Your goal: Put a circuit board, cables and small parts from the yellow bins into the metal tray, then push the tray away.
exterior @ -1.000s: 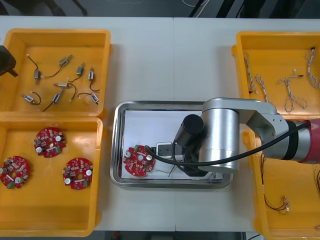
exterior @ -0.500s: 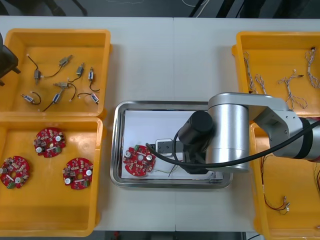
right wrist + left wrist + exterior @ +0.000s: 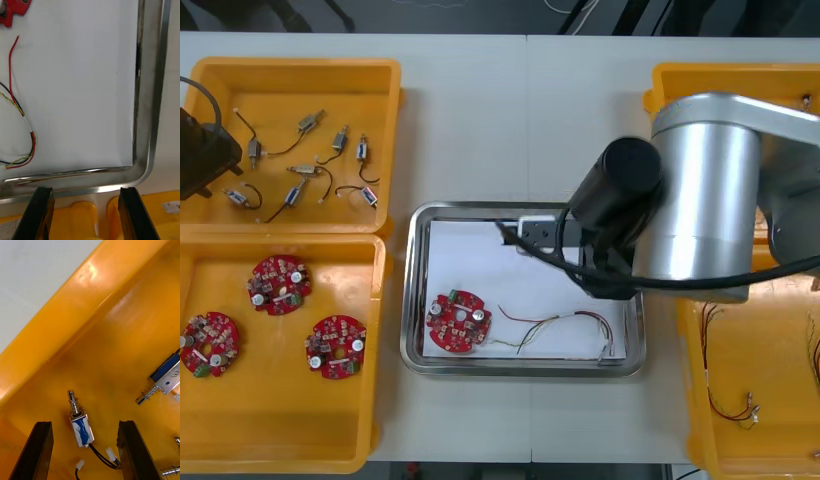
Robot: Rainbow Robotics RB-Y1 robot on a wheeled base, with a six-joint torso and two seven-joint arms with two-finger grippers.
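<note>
At the front view's upper left, the open left gripper (image 3: 84,423) should drop onto a small metal part (image 3: 81,429); the empty right gripper (image 3: 84,189) hangs open.

We see bright, even overhead light. The metal tray (image 3: 412,300) gleams in thin streaks along its rim; the right arm (image 3: 700,200) lays a soft shadow inside it. Left of it, a yellow bin (image 3: 90,272) shows pale glare.

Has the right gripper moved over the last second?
Yes. The right gripper has moved from over the near right part of the metal tray toward its far right corner, uncovering the red and yellow cable.
</note>
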